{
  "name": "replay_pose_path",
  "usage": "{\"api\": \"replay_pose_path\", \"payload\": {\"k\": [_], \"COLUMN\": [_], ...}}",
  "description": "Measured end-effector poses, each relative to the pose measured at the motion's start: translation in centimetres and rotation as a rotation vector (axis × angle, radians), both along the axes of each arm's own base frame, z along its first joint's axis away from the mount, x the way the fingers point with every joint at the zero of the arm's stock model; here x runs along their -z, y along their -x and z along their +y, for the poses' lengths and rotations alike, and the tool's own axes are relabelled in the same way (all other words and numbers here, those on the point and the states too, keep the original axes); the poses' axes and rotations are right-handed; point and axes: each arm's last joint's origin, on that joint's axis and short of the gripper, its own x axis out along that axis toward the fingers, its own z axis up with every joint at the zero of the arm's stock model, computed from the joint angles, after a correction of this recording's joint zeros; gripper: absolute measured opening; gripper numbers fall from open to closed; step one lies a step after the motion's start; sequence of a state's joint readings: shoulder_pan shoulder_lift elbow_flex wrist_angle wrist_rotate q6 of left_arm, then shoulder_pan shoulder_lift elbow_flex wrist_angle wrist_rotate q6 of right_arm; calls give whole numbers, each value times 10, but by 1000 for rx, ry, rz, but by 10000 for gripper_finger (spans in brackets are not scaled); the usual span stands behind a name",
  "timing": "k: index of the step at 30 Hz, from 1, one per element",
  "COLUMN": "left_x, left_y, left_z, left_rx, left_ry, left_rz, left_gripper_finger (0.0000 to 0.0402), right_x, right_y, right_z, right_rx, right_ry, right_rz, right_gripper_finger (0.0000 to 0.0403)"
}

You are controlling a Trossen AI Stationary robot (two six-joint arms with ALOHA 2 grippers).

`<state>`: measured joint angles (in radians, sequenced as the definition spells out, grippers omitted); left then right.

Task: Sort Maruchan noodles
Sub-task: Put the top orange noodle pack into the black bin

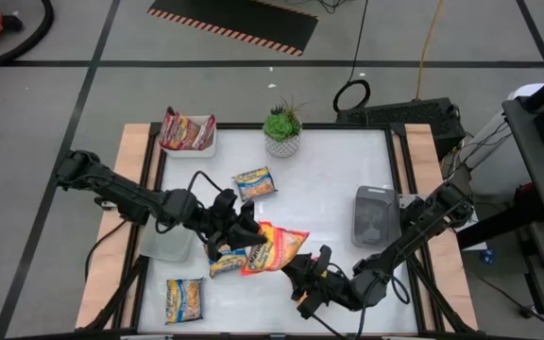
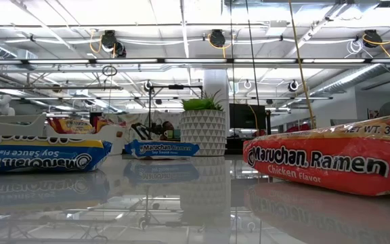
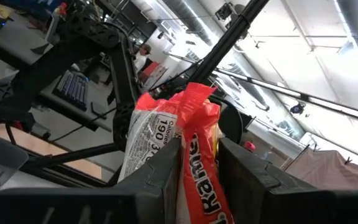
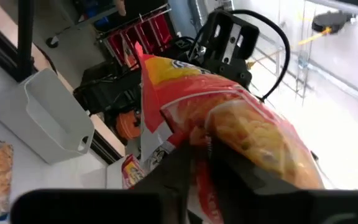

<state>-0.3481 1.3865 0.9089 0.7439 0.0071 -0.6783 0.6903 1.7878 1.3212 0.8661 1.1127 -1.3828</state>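
An orange-red noodle packet (image 1: 274, 247) is held above the front middle of the white table (image 1: 329, 179) between both grippers. The left gripper (image 1: 246, 227) is seen at the packet's left end, and in the left wrist view its fingers (image 3: 160, 180) are part open around the packet's (image 3: 197, 155) crimped end. The right gripper (image 1: 302, 274) is at the packet's right lower side; in the right wrist view the packet (image 4: 229, 118) sits between its fingers (image 4: 173, 171), pressed close against the wrapper, though whether they are clamped or only just touching cannot be told.

A blue-and-yellow packet (image 1: 227, 263) lies just under the left gripper, partly covered by the orange-red one. Another blue-and-yellow packet (image 1: 184, 299) lies at the front left corner, and a third (image 1: 254, 182) lies near the middle of the table. Dark red packets (image 1: 187, 130) are stacked in a white tray (image 1: 203, 148) at the back left corner. A grey tray (image 1: 374, 215) stands at the right side, and a clear tray (image 1: 163, 241) at the left edge. A small potted plant (image 1: 282, 129) stands at the back middle.

In the low view, an orange-red packet (image 2: 330, 159) fills the right and a blue packet (image 2: 39, 154) lies at the left.
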Motion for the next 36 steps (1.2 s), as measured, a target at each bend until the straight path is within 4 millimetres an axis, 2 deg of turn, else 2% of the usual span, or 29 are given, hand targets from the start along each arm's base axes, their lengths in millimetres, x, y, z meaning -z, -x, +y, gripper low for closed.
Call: {"api": "replay_pose_path", "payload": {"k": [6,11,16,25,32,36], "left_x": [0,0,-1,-1,-1,-1], "left_y": [0,0,0,-1,-3,-3], "left_z": [0,0,0,4,8,8], "left_rx": [-19,-15,-12,-39,-62,-67], "left_ry": [-34,-48,-49,-86,-93,-107], "left_rz": [-13,-23,-30,-48,-51,-61], "left_gripper_finger": [99,81,79,79,79,78], "right_x": [0,0,0,4,5,4], "right_y": [3,8,12,11,14,15], "right_z": [2,7,11,12,11,10], "right_rx": [34,58,54,31,139,160], "right_ry": [-55,-64,-74,-231,-287,-376], "right_rz": [-16,-6,-8,-63,-76,-131], "right_gripper_finger": [122,143,146,146,146,146]}}
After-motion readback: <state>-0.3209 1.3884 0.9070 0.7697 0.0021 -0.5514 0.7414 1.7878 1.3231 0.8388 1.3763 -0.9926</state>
